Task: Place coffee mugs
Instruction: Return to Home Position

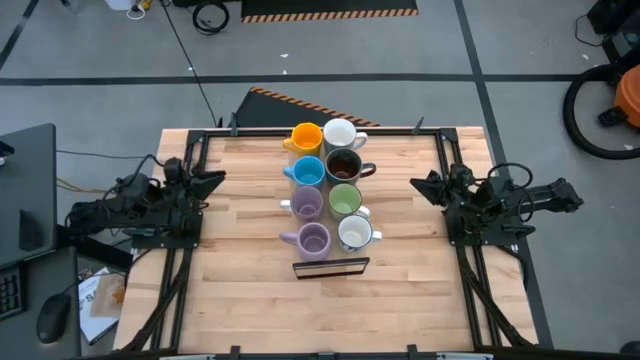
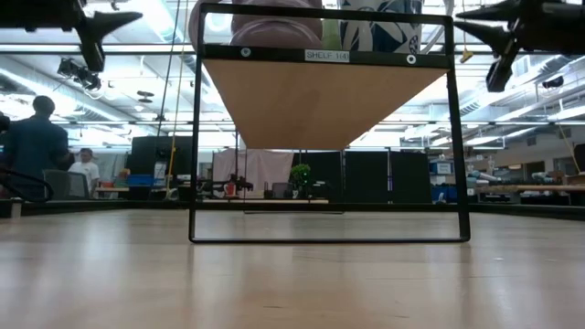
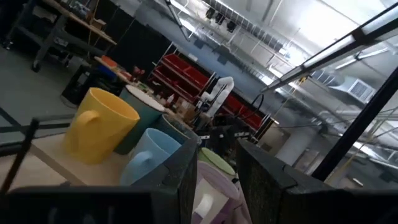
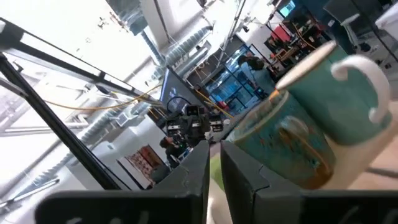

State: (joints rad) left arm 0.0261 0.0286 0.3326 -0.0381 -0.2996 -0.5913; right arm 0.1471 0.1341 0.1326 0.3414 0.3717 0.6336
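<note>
All eight small handled ceramic mugs [image 1: 308,171] fill the long raised wooden board [image 2: 320,100]: placing looks done to me. Left gripper [image 1: 212,180], slightly spread, and right gripper [image 1: 422,185], nearly pressed together, hang empty over the table's [image 1: 250,300] side edges.

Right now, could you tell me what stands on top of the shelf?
Eight mugs in two rows: orange, light blue, lavender, lavender; white, dark brown, green, white. They hide most of the shelf top; only strips of it and its front edge show.

Behind the left gripper [image 3: 217,154], a pale lavender ceramic mug [image 3: 214,198] is partly hiding; inward of the right gripper [image 2: 462,13], the picture's top edge is cutting off a white leaf-patterned ceramic mug [image 2: 379,26].
</note>
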